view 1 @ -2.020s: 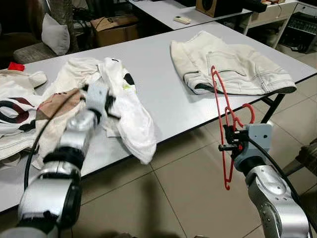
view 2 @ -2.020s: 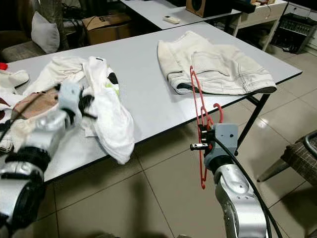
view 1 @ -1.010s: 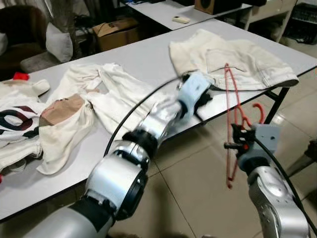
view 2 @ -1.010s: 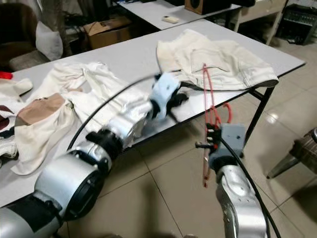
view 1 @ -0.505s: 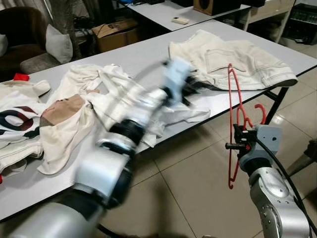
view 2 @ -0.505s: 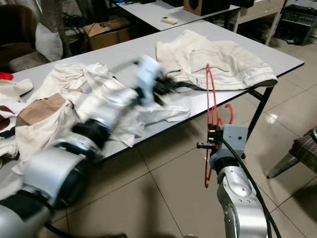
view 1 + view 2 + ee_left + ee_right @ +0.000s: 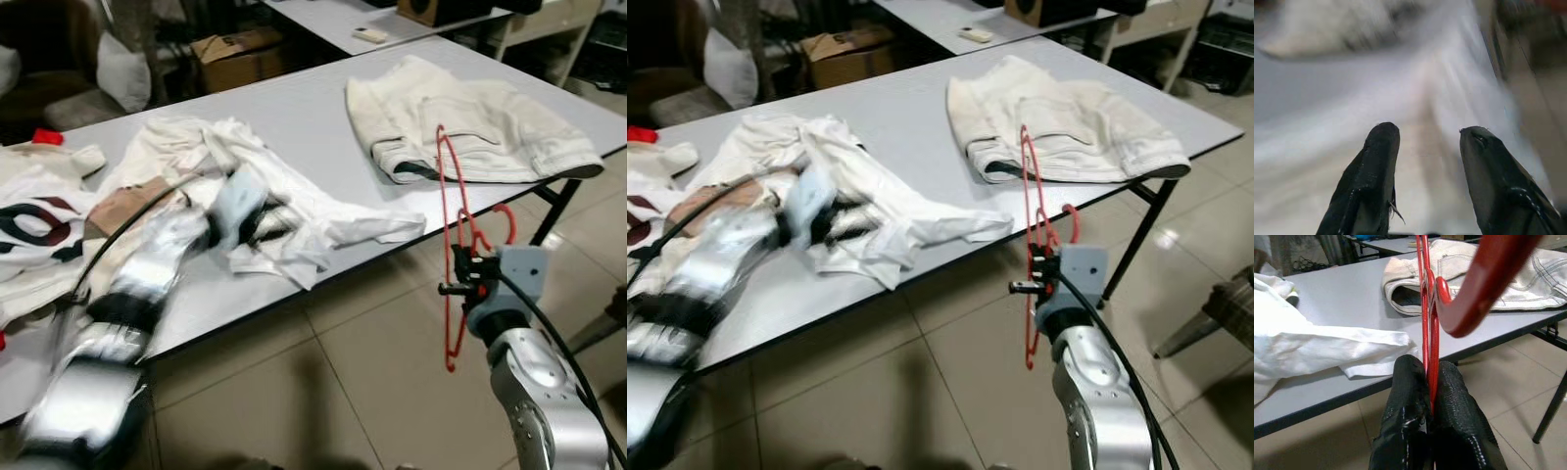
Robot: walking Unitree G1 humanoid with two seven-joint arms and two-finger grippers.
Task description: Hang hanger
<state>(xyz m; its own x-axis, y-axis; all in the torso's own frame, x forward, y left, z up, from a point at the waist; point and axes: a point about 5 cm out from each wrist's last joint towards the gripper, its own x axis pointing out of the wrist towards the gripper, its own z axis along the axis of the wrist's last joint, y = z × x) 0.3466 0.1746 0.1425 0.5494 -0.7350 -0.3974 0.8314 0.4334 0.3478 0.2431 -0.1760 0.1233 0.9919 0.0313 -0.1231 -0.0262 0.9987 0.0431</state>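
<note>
While our right gripper (image 7: 1034,272) pinches the hanger (image 7: 454,235) | left gripper (image 7: 1425,161) spread above shirt (image 7: 294,211) | hanger light, stiff, thin: grip near hook.

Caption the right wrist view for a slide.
Right tool clamps a red hanger before a grey table strewn with pale clothes.

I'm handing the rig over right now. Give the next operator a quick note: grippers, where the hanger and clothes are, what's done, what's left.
Right gripper: shut on the red hanger, held upright off the table's near edge.
Left gripper: open, holding nothing, over the white shirt; view blurred.
White shirt lies spread toward the grey table edge; cream trousers lie folded farther right.
Done: hanger picked up.
Left: get the shirt onto the hanger, then hang it.
</note>
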